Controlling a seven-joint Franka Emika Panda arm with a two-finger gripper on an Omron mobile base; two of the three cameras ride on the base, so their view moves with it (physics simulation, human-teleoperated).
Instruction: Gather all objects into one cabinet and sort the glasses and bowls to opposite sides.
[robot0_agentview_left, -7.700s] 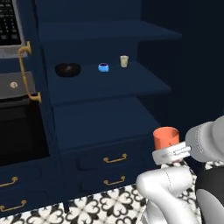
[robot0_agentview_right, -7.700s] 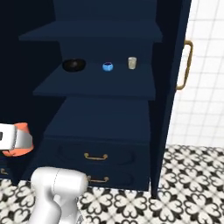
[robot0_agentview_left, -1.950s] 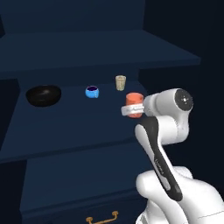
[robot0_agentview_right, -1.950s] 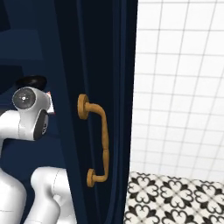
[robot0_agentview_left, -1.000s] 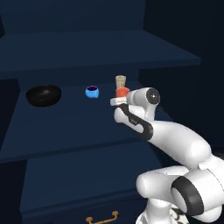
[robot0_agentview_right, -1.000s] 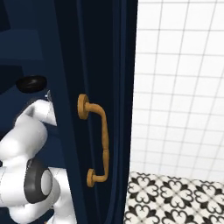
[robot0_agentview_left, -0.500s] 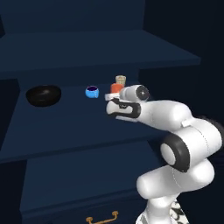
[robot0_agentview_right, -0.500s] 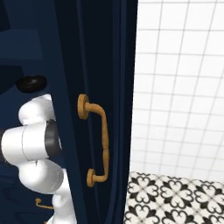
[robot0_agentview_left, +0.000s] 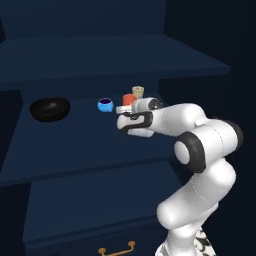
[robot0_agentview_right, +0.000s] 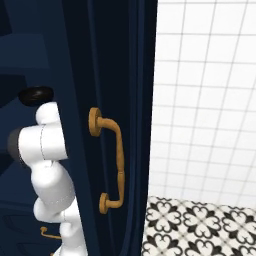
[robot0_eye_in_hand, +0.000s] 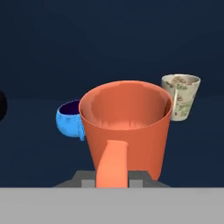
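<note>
Reaching further into the cabinet (robot0_agentview_left: 75, 145), the gripper (robot0_agentview_left: 126, 109) grips the orange-red cup (robot0_eye_in_hand: 127, 127) between blue cup (robot0_eye_in_hand: 70, 119) and beige cup (robot0_eye_in_hand: 180, 96).

The left base view looks straight into the cabinet (robot0_agentview_left: 100, 60) from near, taking in its shelves. The right base view sits close against the cabinet's door edge, facing its gold handle (robot0_agentview_right: 112, 165) and tiled wall (robot0_agentview_right: 205, 100); both share the black bowl (robot0_agentview_left: 49, 108). The hand view faces the cabinet's back, close behind the orange-red cup (robot0_eye_in_hand: 127, 127).
</note>
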